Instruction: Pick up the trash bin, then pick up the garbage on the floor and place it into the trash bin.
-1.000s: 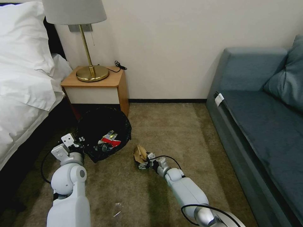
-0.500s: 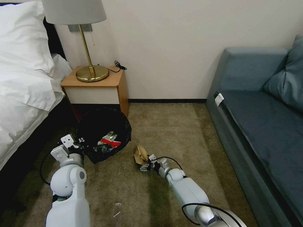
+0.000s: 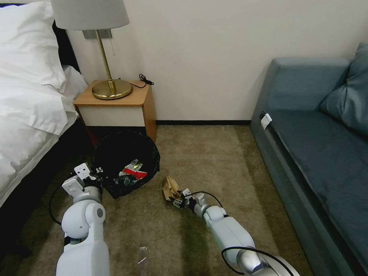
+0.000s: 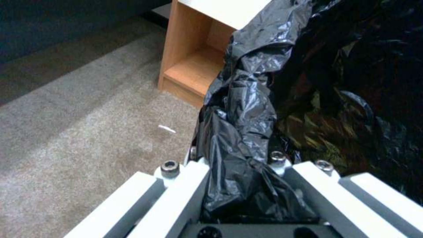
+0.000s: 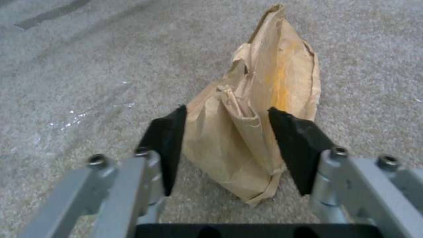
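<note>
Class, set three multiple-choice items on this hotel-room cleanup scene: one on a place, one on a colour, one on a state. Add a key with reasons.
1. Where does the tan paper wad lie?
A. on the sofa
B. on the carpet
C. in the trash bin

2. What colour is the liner of the trash bin?
A. black
B. blue
C. white

3. How does the right gripper stand?
A. shut on a bottle
B. open around the wad
C. raised above the lamp

Key: 1 B, the right wrist view shows carpet under it. 2 A, the left gripper clamps black plastic. 3 B, a pad stands on each side of the paper.
</note>
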### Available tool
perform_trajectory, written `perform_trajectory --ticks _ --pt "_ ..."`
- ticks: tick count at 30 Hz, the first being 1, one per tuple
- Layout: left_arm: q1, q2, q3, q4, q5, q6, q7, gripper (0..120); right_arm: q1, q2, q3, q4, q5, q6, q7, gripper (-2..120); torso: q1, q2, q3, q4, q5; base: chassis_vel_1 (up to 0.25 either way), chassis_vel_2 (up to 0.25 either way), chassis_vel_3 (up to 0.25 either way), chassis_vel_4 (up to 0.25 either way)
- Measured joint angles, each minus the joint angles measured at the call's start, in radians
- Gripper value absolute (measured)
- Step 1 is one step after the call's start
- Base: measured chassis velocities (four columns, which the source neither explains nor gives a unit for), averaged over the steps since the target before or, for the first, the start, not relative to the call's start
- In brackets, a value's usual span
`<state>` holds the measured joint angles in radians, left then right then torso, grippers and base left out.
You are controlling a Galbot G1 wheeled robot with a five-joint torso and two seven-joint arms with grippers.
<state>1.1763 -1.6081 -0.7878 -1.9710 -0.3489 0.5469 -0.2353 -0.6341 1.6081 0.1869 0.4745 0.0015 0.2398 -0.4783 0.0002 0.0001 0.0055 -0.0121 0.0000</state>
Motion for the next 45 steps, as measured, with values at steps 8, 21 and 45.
perform_trajectory --ticks 8,21,45 --pt "0.000 0.000 0.000 -0.003 -0.002 0.003 0.000 3 -0.007 0.000 -0.001 0.009 -0.004 0.007 0.000 13 0.000 0.000 0.000 0.0000 0.0000 0.000 0.000 0.000 0.000" --pt "-0.003 0.000 0.001 -0.004 -0.005 0.005 -0.001 3 -0.013 0.000 0.001 0.020 -0.014 0.016 0.001 0 0.000 0.000 0.000 0.0000 0.0000 0.000 0.000 0.000 0.000" --pt "-0.014 0.002 -0.003 0.015 -0.048 0.007 -0.001 3 -0.078 0.000 0.144 0.180 0.044 0.047 0.033 0 0.000 0.000 0.000 0.0000 0.0000 0.000 0.000 0.000 0.000"
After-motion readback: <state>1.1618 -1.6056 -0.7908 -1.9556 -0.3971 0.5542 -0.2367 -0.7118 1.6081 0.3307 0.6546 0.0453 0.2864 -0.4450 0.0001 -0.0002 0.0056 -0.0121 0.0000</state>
